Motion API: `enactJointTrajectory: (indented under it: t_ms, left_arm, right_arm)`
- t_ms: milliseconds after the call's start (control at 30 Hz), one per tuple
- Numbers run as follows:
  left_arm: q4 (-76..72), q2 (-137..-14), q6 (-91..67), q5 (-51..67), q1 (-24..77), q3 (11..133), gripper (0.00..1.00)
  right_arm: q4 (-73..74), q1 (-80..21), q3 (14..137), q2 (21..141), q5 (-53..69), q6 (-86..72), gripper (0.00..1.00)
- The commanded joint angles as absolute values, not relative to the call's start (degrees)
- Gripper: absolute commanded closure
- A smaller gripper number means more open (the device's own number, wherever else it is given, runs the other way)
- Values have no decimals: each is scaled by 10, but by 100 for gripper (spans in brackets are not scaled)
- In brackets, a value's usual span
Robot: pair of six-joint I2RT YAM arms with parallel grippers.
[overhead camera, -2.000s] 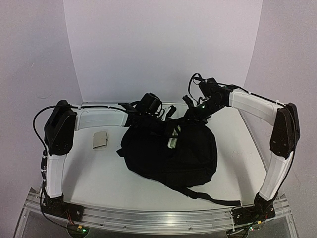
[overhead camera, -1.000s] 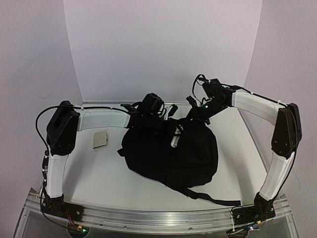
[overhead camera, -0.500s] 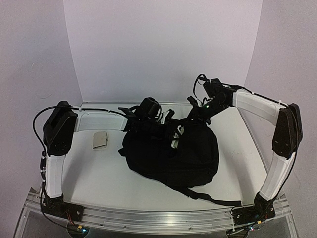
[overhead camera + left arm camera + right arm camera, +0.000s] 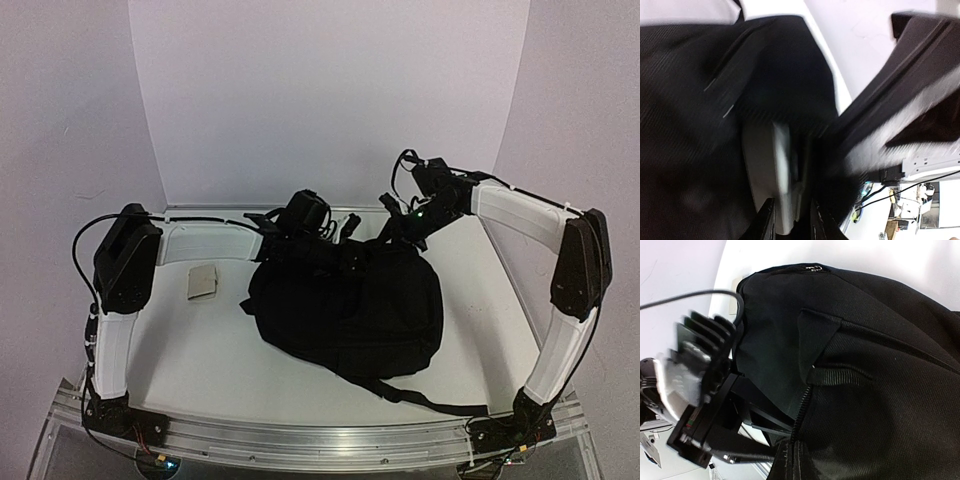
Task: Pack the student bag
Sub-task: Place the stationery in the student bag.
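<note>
The student bag [image 4: 345, 310], a large black backpack, lies in the middle of the table with a strap trailing toward the front right. At the bag's upper left rim my left gripper [image 4: 330, 252] reaches into its mouth. In the blurred left wrist view its fingers [image 4: 767, 222] sit either side of a white flat object [image 4: 772, 170] that stands between dark fabric walls. My right gripper [image 4: 797, 462] is shut on the bag's zipper edge [image 4: 802, 405] at the upper right rim [image 4: 395, 235] and holds it up.
A small beige pad [image 4: 202, 282] lies on the white table [image 4: 200, 350] left of the bag. White walls close in the back and sides. The bag's strap [image 4: 430, 400] lies near the right arm's base.
The white object that showed in the bag's mouth from above is now covered by black fabric. The left wrist has shifted slightly. The right arm holds still.
</note>
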State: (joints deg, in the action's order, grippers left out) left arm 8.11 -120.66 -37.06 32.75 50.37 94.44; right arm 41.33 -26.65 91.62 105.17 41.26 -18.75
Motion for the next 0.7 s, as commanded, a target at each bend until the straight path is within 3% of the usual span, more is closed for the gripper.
enactJointTrajectory:
  t_ms: [0, 200, 400, 667]
  left_arm:
    - [40, -1230, -364, 363, 508, 1007, 74]
    - [48, -1176, -349, 315, 507, 943, 66]
    - [40, -1103, -360, 247, 505, 851, 66]
    - [57, -1182, -357, 282, 505, 913, 72]
  right_arm:
    - [420, -265, 913, 1017, 425, -192, 100]
    - [427, -261, 913, 1011, 416, -182, 100]
    - [446, -261, 890, 995, 397, -143, 100]
    - [457, -260, 874, 982, 387, -131, 100]
